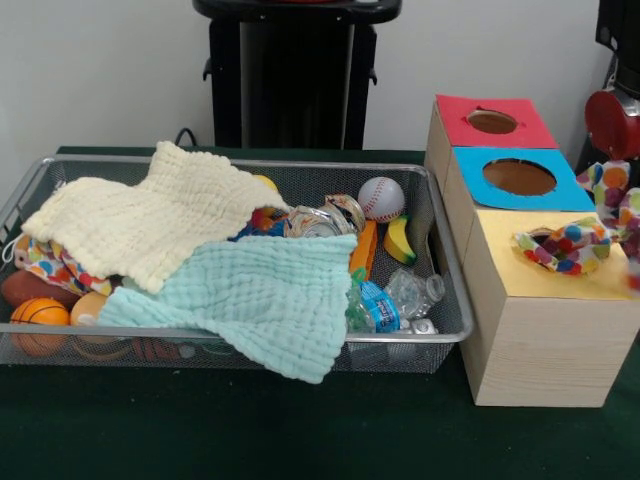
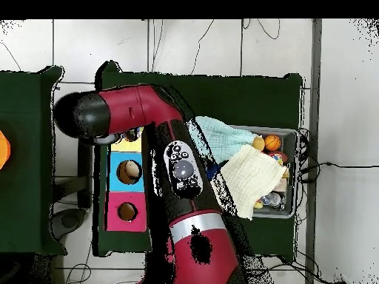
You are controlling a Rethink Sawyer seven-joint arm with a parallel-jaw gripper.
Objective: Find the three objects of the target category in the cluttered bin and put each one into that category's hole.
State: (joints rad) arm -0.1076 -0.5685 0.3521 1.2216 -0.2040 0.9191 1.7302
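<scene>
Nearest me, the mint cloth [image 1: 255,300] spills over the front rim of the bin [image 1: 445,335]. Right of that is the yellow box [image 1: 540,330], with one dotted piece [image 1: 562,247] bunched on top where its hole should be. It looks lodged on the hole rather than through it, and the hole is mostly hidden under it.

Just beyond, at the right edge, the rest of that dotted piece [image 1: 612,195] hangs in the air. The arm [image 2: 141,111] reaches over that box in the overhead view. The gripper is clenched on the fabric.

My call: come straight down over the hole's centre and press deep before letting go. Soft cloth snags on that ragged edge, and the lodged part may need pushing through first.

Further back left, a second dotted piece [image 1: 45,262] peeks from under the cream cloth [image 1: 150,225]. Lift that cloth aside when I go for it.
</scene>
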